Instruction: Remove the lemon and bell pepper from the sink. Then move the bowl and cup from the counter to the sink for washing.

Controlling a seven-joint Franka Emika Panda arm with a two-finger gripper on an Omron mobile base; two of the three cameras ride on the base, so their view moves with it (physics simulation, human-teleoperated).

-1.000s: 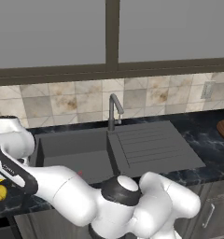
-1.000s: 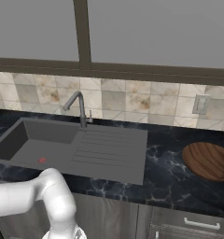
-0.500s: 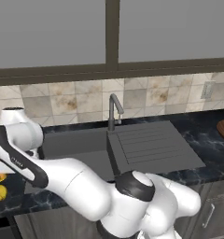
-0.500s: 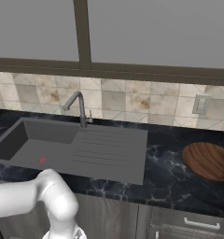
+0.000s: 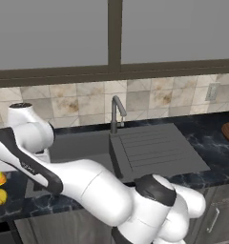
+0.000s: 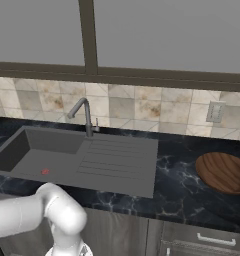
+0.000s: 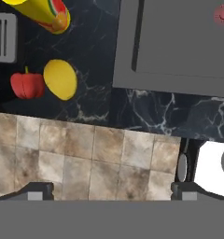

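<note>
Jaws: gripper (image 7: 112,191) spread wide, holding nothing.
Hand view: lemon (image 7: 60,79) and bell pepper (image 7: 27,85) lie side by side on the counter (image 7: 146,109), beside the cup (image 7: 45,13); sink (image 7: 179,46) nearby.
Right base view: wooden bowl (image 6: 223,172) on the counter, well apart from the sink.
Left base view: cup at the frame's left edge.
Handling: cup looks light, stiff, smooth; best pinched across its sides.

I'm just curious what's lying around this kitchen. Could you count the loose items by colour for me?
Yellow: 2, the lemon and the cup
Red: 1, the bell pepper
Brown: 1, the wooden bowl
Total: 4
</note>
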